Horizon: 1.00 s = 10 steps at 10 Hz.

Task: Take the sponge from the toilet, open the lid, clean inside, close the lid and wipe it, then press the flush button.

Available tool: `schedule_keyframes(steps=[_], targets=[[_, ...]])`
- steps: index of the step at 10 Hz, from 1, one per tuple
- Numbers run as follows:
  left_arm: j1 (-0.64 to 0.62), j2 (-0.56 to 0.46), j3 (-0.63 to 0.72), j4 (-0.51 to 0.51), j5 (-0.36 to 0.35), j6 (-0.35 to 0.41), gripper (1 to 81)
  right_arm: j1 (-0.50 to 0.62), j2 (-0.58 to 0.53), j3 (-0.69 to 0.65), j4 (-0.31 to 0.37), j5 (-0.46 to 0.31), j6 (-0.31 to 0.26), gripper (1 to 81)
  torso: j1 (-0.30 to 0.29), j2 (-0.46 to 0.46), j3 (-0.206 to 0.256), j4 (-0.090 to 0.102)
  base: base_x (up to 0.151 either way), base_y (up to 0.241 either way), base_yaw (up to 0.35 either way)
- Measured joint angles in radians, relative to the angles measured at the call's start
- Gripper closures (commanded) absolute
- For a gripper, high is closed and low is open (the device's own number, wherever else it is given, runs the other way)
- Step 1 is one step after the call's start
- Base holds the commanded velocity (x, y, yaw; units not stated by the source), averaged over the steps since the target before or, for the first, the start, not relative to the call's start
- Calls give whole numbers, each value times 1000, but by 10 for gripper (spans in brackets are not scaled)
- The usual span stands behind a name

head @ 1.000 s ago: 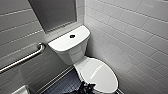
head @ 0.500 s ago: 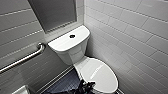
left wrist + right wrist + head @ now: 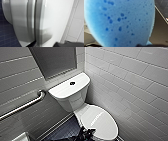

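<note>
Sponge (image 3: 120,23): bright blue, pitted, pressed close to the right wrist camera, clamped in the right gripper (image 3: 140,45), off the toilet. Head view, left to right: metal grab bar (image 3: 23,105) on the grey tiled wall; dark blue floor tiles (image 3: 63,130) below it; toilet (image 3: 72,100) with boxy white tank and dark flush button (image 3: 72,83) centred on the tank top; lid (image 3: 102,120) down and shut over the bowl; tiled wall (image 3: 135,84) just beside it. The left gripper (image 3: 85,134) is at the lid's near edge; it is wide open; can't tell whether it touches. The left wrist view shows the lid rim and bowl side close up.
</note>
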Motion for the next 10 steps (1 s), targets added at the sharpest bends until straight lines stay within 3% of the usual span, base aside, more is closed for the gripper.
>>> schedule_keyframes(steps=[5,10], targets=[[-1,46,-46,7,-17,-4,10,0,0,0,0,0,0,811,0,0,0,0,0,0,0],[-26,9,22,5,36,-50,10,0,-3,8,0,0,0,811,0,0,0,0,0,0,0]])
